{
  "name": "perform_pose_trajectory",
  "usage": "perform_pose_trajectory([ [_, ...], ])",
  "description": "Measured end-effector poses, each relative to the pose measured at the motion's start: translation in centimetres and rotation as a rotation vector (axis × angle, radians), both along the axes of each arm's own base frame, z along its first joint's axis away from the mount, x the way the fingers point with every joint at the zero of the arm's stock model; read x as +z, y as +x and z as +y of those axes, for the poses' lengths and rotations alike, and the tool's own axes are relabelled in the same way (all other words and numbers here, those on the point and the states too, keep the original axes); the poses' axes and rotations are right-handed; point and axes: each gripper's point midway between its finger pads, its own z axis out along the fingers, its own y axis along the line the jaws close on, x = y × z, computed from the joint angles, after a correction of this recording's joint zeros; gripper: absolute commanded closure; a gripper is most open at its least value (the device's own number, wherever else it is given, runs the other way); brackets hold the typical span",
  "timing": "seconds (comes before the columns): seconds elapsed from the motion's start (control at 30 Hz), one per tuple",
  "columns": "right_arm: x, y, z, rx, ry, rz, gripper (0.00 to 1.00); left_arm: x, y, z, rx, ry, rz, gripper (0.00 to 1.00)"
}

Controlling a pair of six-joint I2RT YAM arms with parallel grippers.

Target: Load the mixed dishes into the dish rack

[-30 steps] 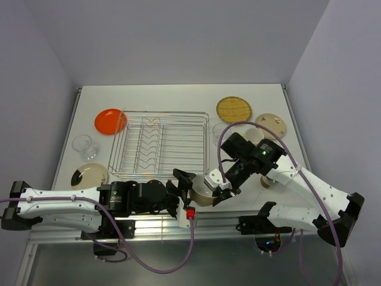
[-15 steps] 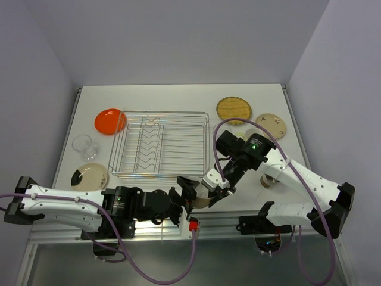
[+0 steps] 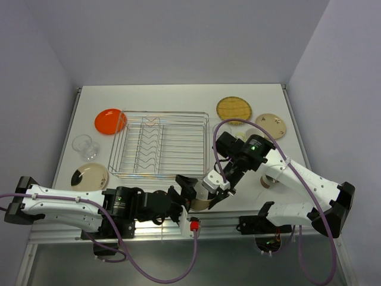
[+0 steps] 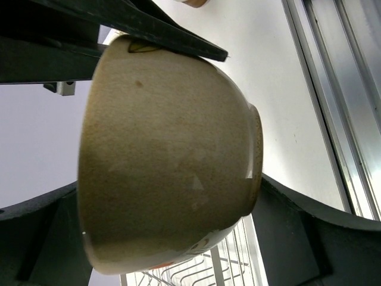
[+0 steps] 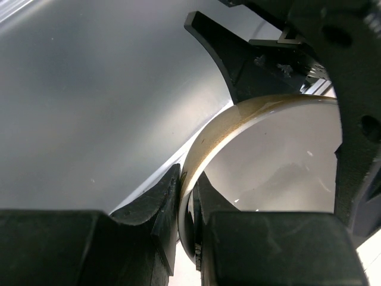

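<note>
Two fingers of the right gripper (image 5: 186,199) are clamped on the rim of the beige bowl (image 4: 166,167), one inside the rim and one outside. The left gripper (image 3: 190,195) is spread wide, with a finger on either side of the bowl's outer wall; contact cannot be told. The bowl is at the near edge of the table (image 3: 178,101), just in front of the near right corner of the dish rack (image 3: 159,146). An orange plate (image 3: 110,121) lies by the rack's far left corner.
</note>
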Motion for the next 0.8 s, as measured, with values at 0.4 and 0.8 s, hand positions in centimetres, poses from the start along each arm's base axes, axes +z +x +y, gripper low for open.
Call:
perform_pose_trajectory([
  [0.4,0.0,-0.5,0.0,0.010,-0.008,0.013,1.00,-1.0,0.0,-0.1,-0.005,0.044,-0.011,0.03],
  [0.8,-0.1,-1.3,-0.2,0.013,-0.046,0.052,1.00,-1.4,0.1,-0.5,0.001,0.051,-0.014,0.13],
])
